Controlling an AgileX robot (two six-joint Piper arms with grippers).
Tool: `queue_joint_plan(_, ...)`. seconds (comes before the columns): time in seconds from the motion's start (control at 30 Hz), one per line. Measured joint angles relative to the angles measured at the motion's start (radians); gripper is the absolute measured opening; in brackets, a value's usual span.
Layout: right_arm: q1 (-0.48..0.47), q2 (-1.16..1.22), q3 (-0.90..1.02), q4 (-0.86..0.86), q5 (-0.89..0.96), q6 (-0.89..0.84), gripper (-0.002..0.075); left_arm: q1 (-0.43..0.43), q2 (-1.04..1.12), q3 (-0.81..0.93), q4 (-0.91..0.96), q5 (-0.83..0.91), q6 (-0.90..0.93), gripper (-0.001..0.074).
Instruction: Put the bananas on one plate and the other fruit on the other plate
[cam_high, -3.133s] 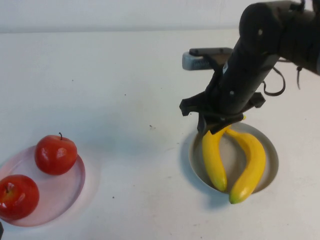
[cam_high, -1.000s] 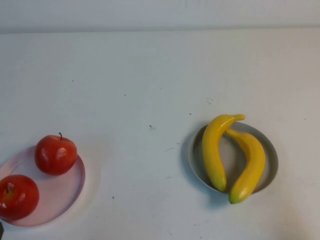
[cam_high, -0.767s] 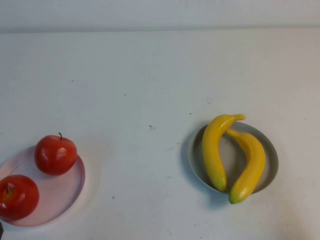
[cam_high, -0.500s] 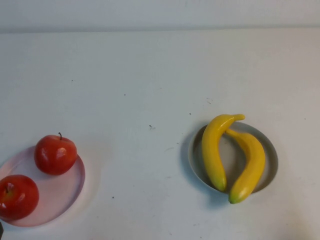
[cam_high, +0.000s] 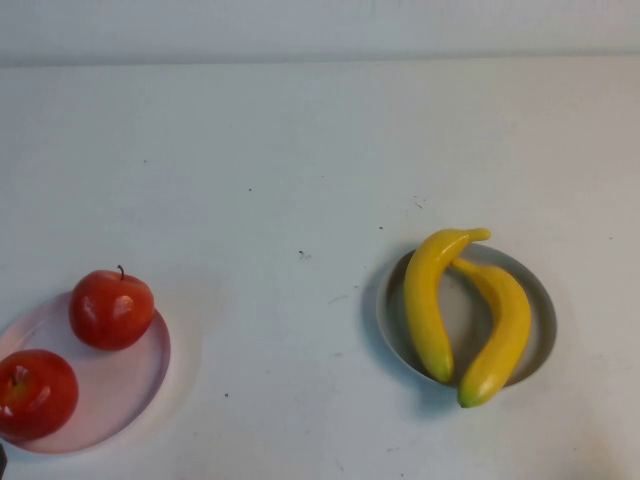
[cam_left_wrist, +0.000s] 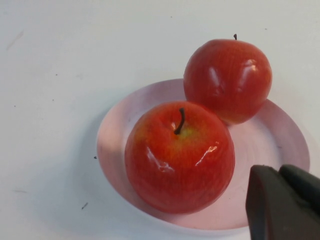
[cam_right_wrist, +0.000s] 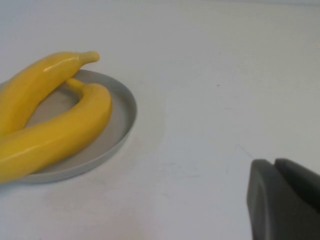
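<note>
Yellow bananas (cam_high: 465, 318) are lying side by side on the grey-blue plate (cam_high: 541, 335), which is sitting on the white surface (cam_high: 300, 160) well to the right of the pink plate (cam_high: 125, 385). Their stem ends are crossing at the grey-blue plate's far rim, and the green tip of the right one is poking just over its near rim. Two red apples (cam_high: 70, 350) are resting on the pink plate: one is sitting at that plate's far edge, the other is lying nearer the camera and toward the pink plate's left side, partly cut off by the edge of the high view.

In the left wrist view the apples (cam_left_wrist: 200, 130) are standing on the pink plate (cam_left_wrist: 280, 145), just about touching each other, with their dark stems pointing up. The left end effector (cam_left_wrist: 282, 200) is hanging above the pink plate's rim, just beside the nearer apple but apart from it; its fingers are pressing together and gripping nothing.

In the right wrist view the right end effector (cam_right_wrist: 285, 200) is hovering over bare surface (cam_right_wrist: 200, 75), well apart from the grey-blue plate (cam_right_wrist: 122, 117) and the bananas (cam_right_wrist: 55, 115). Its fingers are likewise closing against each other with nothing between them.
</note>
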Motion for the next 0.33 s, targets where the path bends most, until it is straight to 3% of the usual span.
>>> queue_joint_plan(0.33,0.0,0.0,0.0,0.0,0.002,-0.004,-0.0015,0.0,0.0,0.0,0.0,0.0,0.0,0.0004)
